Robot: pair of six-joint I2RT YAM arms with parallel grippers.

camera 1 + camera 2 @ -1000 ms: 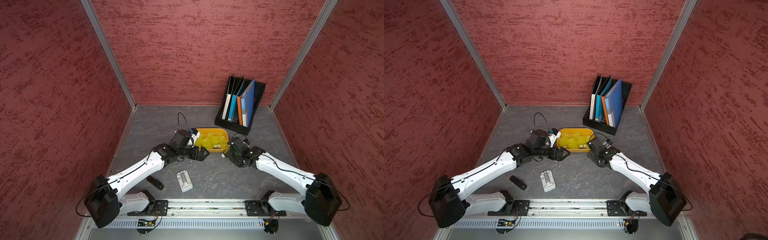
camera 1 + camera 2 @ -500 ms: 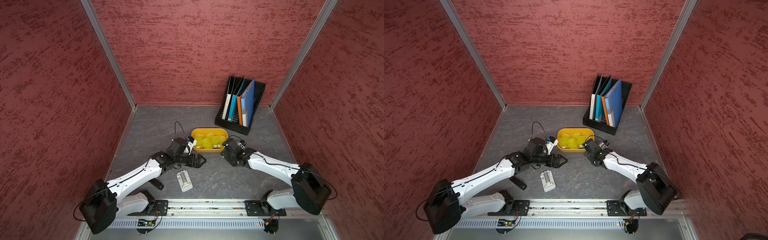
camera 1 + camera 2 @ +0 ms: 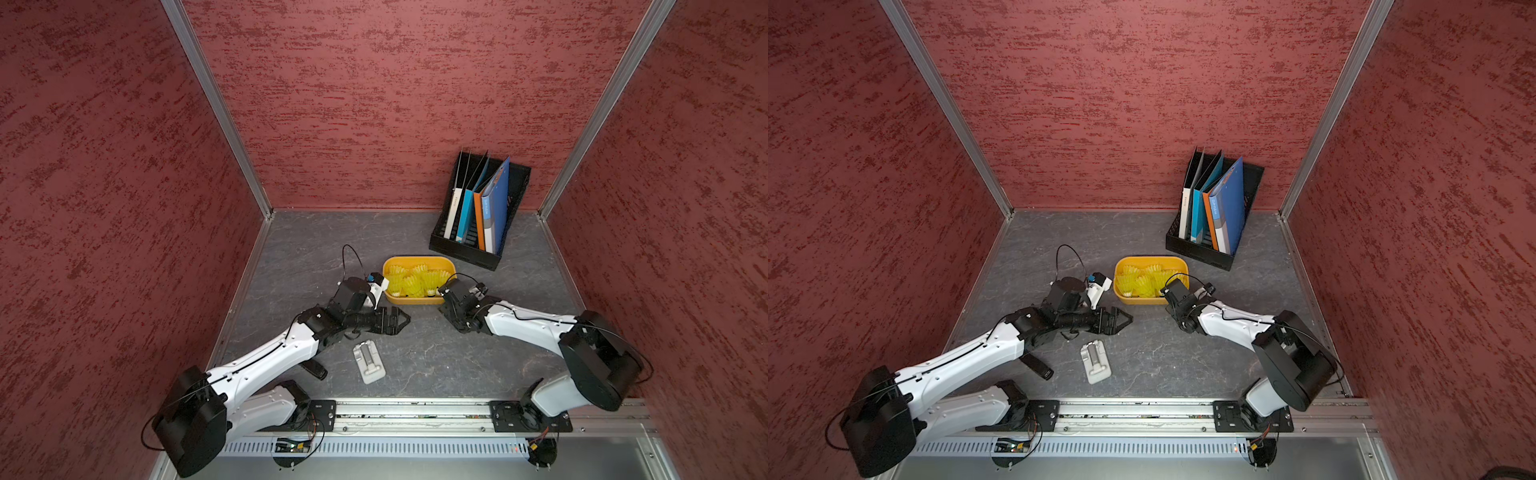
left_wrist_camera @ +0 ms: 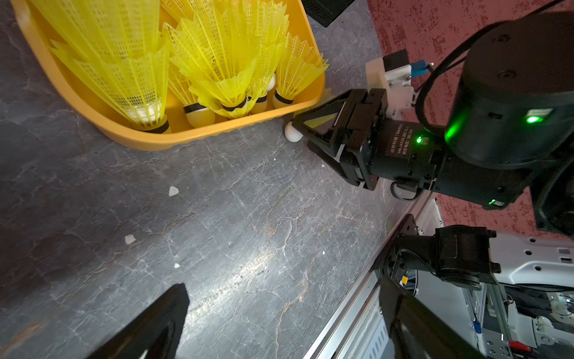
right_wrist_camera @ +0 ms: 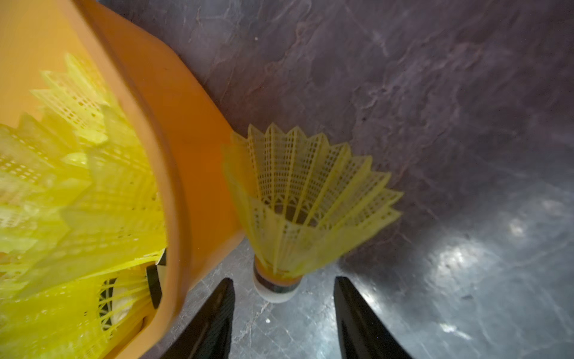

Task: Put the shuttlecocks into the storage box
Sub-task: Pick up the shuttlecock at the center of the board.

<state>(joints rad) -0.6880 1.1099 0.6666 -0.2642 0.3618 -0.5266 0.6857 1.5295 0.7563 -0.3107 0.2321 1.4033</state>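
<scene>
The storage box [image 3: 419, 261] [image 3: 1150, 260] is a shallow orange-yellow tray mid-table, and several yellow shuttlecocks [image 3: 415, 283] [image 4: 223, 62] stand in it. One more shuttlecock [image 5: 307, 199] stands on the table against the box's outer wall, white tip [image 4: 291, 134] down. My right gripper [image 5: 283, 279] [image 4: 299, 133] is open, with a finger on each side of that tip and a gap on both sides. My left gripper [image 3: 405, 320] [image 4: 284, 284] is open and holds nothing, in front of the box's near left corner.
A black file rack [image 3: 478, 245] with folders stands at the back right. A grey-white clip-like object [image 3: 368, 362] and a small black bar [image 3: 314, 369] lie near the front. The arms' rail [image 3: 415, 415] runs along the front edge, and red walls close three sides.
My left gripper has drawn back from the box toward the front. My right gripper has moved left to the box's near right corner, and its jaws have narrowed around the loose shuttlecock's tip.
</scene>
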